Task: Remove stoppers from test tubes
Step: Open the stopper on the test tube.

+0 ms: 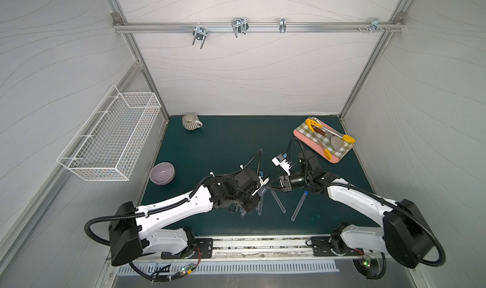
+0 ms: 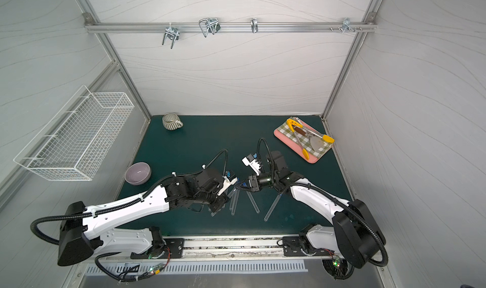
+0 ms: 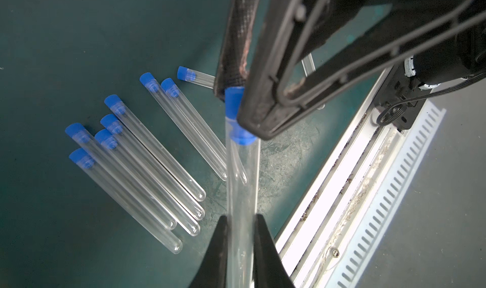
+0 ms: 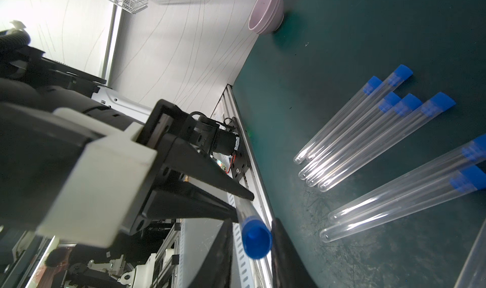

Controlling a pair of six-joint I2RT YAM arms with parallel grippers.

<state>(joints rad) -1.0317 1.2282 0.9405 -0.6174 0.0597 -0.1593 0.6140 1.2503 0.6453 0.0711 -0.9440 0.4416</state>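
My left gripper (image 3: 240,218) is shut on a clear test tube (image 3: 240,179) and holds it off the green mat. A blue stopper (image 3: 234,102) plugs that tube's far end. My right gripper (image 4: 252,221) meets it tip to tip near the mat's middle (image 1: 270,186). Its fingers stand close on either side of the stopper (image 4: 256,239), with a thin gap showing on one side. Several more stoppered test tubes (image 3: 136,173) lie loose on the mat beside the left arm. One more tube (image 1: 299,205) lies apart in front of the right arm.
A lavender bowl (image 1: 162,173) sits at the mat's left edge and a striped mug (image 1: 191,121) at the back left. A pink tray (image 1: 298,136) with a checked cloth and utensils is at the back right. A wire basket (image 1: 110,139) hangs on the left wall.
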